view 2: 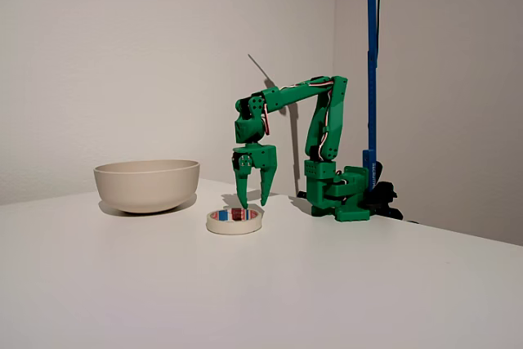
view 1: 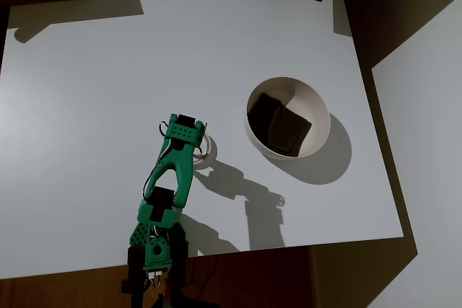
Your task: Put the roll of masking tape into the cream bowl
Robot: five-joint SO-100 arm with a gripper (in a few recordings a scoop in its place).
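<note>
We see the roll of masking tape [view 2: 234, 221] lying flat on the white table [view 2: 343, 284], partly hidden under the arm in the overhead view [view 1: 207, 151]. The green gripper [view 2: 254, 201] hangs directly above it, its 2 fingers spread apart and holding nothing, tips just over the roll. The cream bowl [view 1: 315, 115], with dark squarish pieces [view 1: 280, 125] inside, stands near the roll but apart from it.

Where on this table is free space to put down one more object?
Free: the wide table area left of the green arm and behind the cream bowl. Crowded: around the roll of masking tape under the open end effector.
</note>
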